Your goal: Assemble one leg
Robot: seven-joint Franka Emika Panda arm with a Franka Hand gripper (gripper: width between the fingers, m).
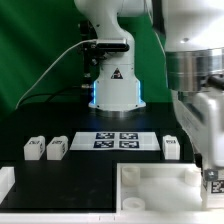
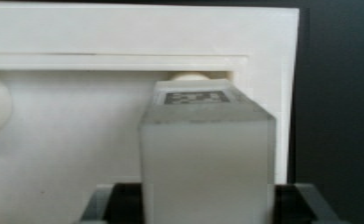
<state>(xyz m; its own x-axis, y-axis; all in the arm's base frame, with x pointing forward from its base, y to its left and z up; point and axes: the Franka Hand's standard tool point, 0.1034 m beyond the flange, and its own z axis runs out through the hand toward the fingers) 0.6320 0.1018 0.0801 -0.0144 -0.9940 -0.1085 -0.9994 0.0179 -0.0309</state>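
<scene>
The gripper [image 2: 204, 205] is clamped on an upright leg [image 2: 204, 140], poised over the tabletop [image 2: 90, 30] by a small round fitting [image 2: 193, 75]. Any tilt or offset could jam the leg or skew the joint.

Stubby white leg [image 2: 209, 140] stands upright at four o'clock, black-and-white tag on a side face. A second leg [image 1: 34, 147] and third leg [image 1: 57, 147] sit side by side at nine o'clock, a fourth leg [image 1: 171, 146] at three.
</scene>
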